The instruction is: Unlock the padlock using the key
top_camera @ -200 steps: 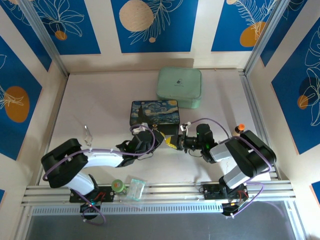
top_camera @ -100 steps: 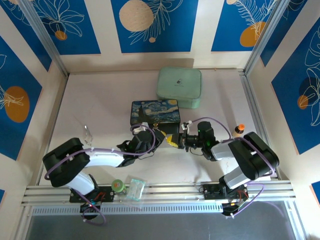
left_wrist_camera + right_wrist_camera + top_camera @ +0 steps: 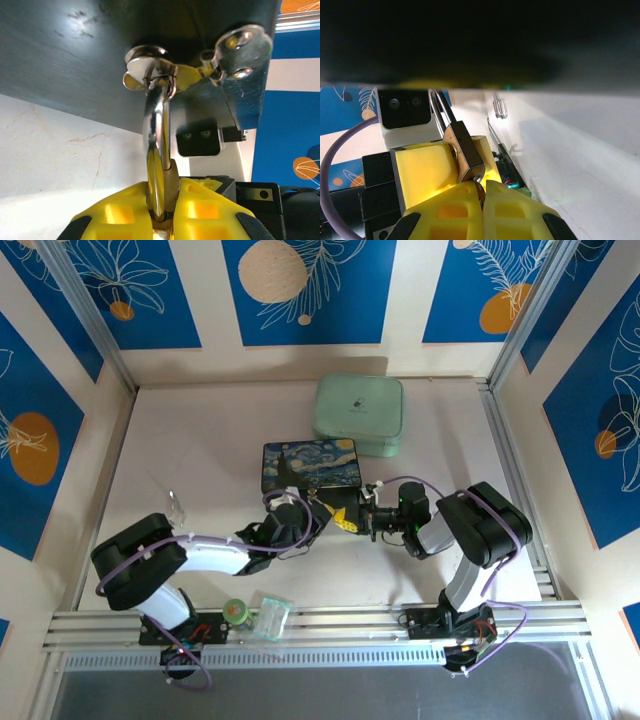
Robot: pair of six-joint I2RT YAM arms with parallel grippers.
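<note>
Padlock (image 3: 465, 149) steadying: my left gripper (image 3: 162, 201) is clamping it tight so my right gripper (image 3: 482, 200), pinching the key (image 3: 479, 188), is turning it.

padlock (image 3: 465, 150) on box (image 3: 310, 465) front, left gripper (image 3: 163, 200) left, right gripper (image 3: 482, 197) right, case (image 3: 359, 415) behind

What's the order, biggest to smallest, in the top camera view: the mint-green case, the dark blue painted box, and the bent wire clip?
1. Mint-green rounded square case: largest.
2. Dark blue painted rectangular box: clearly smaller.
3. Thin bent wire clip: by far the smallest.
Nearness to the camera doesn't blur this ranking.
</note>
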